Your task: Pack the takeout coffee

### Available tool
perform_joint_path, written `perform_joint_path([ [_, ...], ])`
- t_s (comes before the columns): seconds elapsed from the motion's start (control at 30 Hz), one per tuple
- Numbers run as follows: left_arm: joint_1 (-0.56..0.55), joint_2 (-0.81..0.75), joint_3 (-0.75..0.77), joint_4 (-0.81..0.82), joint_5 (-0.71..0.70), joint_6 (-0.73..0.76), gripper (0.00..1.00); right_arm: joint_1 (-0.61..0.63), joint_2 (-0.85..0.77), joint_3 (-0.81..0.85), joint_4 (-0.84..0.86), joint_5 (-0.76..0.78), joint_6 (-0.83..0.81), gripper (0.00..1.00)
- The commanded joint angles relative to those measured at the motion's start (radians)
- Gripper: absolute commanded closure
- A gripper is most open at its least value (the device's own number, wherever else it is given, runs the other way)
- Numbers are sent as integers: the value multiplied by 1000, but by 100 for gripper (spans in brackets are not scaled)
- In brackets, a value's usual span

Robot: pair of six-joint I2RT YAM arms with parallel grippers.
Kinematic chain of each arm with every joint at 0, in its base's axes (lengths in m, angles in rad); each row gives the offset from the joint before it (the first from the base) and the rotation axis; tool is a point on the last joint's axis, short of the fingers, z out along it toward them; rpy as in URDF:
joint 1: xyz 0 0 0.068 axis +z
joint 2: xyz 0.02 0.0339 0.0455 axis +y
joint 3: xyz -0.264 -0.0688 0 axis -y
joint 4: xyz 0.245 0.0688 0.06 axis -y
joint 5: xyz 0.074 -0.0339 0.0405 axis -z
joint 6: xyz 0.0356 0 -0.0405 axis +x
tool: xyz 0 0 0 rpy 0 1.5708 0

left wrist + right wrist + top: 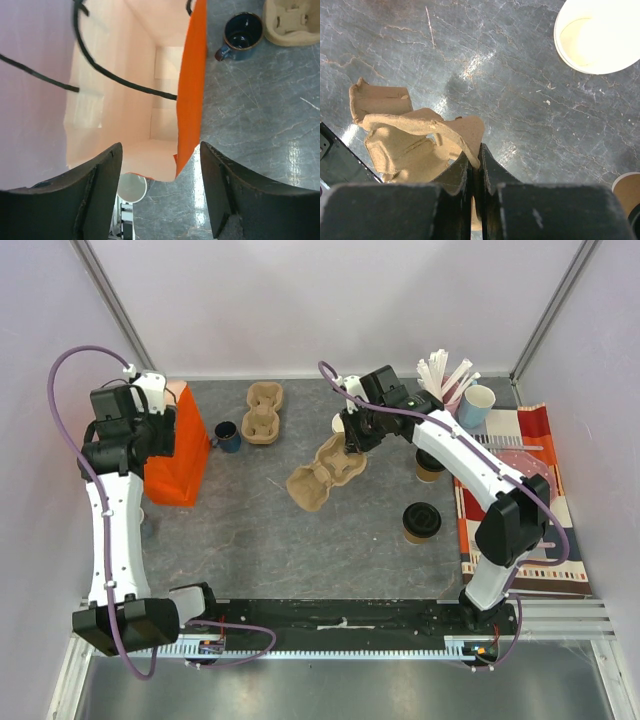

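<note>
Two brown takeout coffee cups with black lids stand at the right. One takeout coffee cup (pixel 421 522) is in the open; the other (pixel 430 467) is partly behind my right arm, and its edge (pixel 626 192) shows in the right wrist view. My right gripper (pixel 352 445) (pixel 479 150) is shut on the rim of a tan pulp cup carrier (pixel 325 475) (pixel 402 142), which hangs tilted above the table. My left gripper (pixel 158 432) (pixel 160 167) is open over the mouth of the orange paper bag (pixel 178 445) (pixel 192 90), with the bag's wall between its jaws and touching neither.
A second pulp carrier (pixel 263 412) (pixel 292 20) and a dark blue mug (pixel 226 435) (pixel 243 31) sit at the back. A lidless cup (pixel 600 35), white inside, stands by my right gripper. At the right are a light blue cup (pixel 476 407), straws (pixel 445 375) and a striped cloth (pixel 520 540).
</note>
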Motion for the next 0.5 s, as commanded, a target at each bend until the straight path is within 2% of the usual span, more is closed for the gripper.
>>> perform_joint_path([
  [0.0, 9, -4, -45, 48, 80, 66, 32, -2, -65, -21, 15, 11, -21, 91],
  [0.2, 15, 77, -72, 100, 114, 69, 41, -2, -74, -21, 20, 3, -8, 92],
  [0.3, 17, 96, -64, 105, 128, 71, 51, -2, -81, -24, 18, 9, 1, 92],
  [0.4, 17, 82, -72, 93, 153, 71, 68, -2, -90, -33, 18, 14, 7, 92],
  [0.47, 17, 70, -91, 91, 134, 83, 87, -2, -93, -36, 25, 15, 13, 92],
])
